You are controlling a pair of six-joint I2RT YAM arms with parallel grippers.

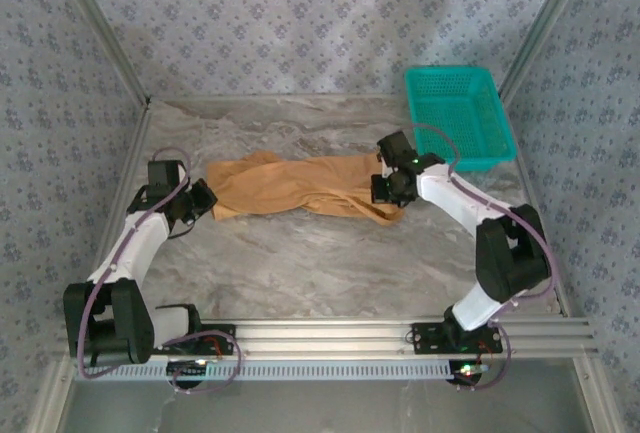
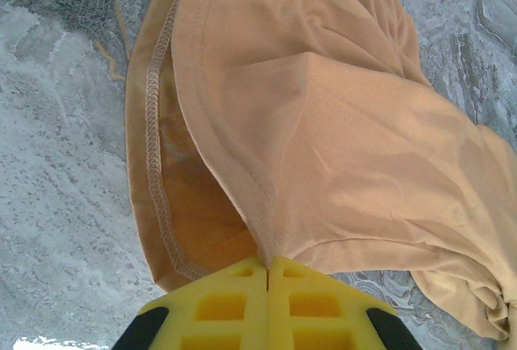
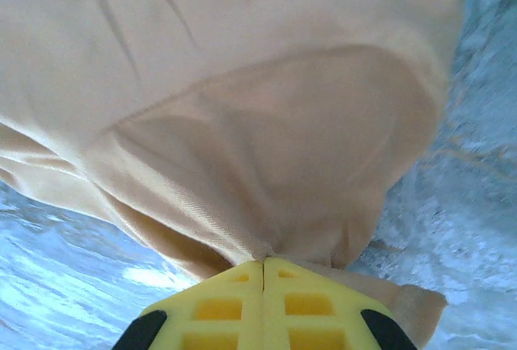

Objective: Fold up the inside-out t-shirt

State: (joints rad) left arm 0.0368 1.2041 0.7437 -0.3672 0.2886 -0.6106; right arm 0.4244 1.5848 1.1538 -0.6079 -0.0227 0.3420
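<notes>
- Marbled grey table [image 1: 300, 263] is being enclosed by patterned walls [image 1: 300, 13] at the back and on both sides.
- T-shirt [image 1: 290, 185], tan: is being spread across the middle of the table as a long crumpled band, running left to right between the two grippers.
- Left gripper [image 1: 197, 200]: is being held at the band's left end. In the left wrist view its yellow fingers [image 2: 226, 305] are being pressed together at the gripper [image 2: 266, 265], with a stitched hem of the t-shirt [image 2: 323, 124] clamped at their tips. A serged seam is being shown along the cloth's left edge.
- Right gripper [image 1: 392, 191]: is being held at the band's right end. In the right wrist view the gripper [image 3: 264, 263] is being closed on a gathered fold of the t-shirt [image 3: 242, 83], the cloth fanning out from the tips.
- Basket [image 1: 458, 118], teal mesh: is being kept at the far right corner, apart from the t-shirt.
- Rail [image 1: 400, 331], aluminium: is being used as the mount for both arm bases at the near edge.
</notes>
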